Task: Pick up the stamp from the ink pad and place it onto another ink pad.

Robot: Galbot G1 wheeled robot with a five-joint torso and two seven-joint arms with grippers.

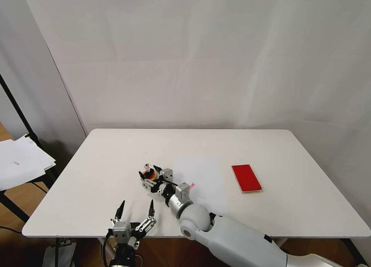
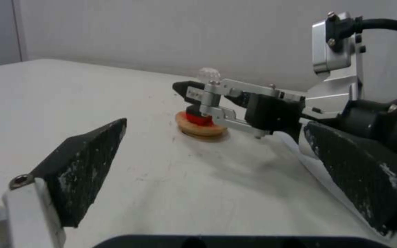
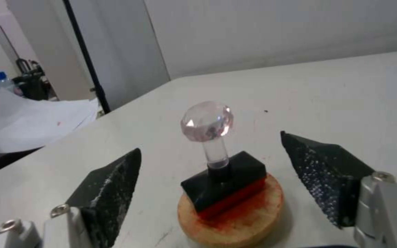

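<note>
The stamp, with a black base and a clear round knob, stands upright on the small round tan-rimmed ink pad left of the table's middle. In the right wrist view the stamp rests on the round pad, whose top is smeared orange-red. My right gripper is open, one finger on each side of the stamp and apart from it. The flat red rectangular ink pad lies bare on the right. My left gripper hovers open at the front edge, holding nothing.
The white table stands against a pale wall. A stack of white papers lies on a stand off its left side, beside a black pole. The left wrist view shows my right gripper around the stamp.
</note>
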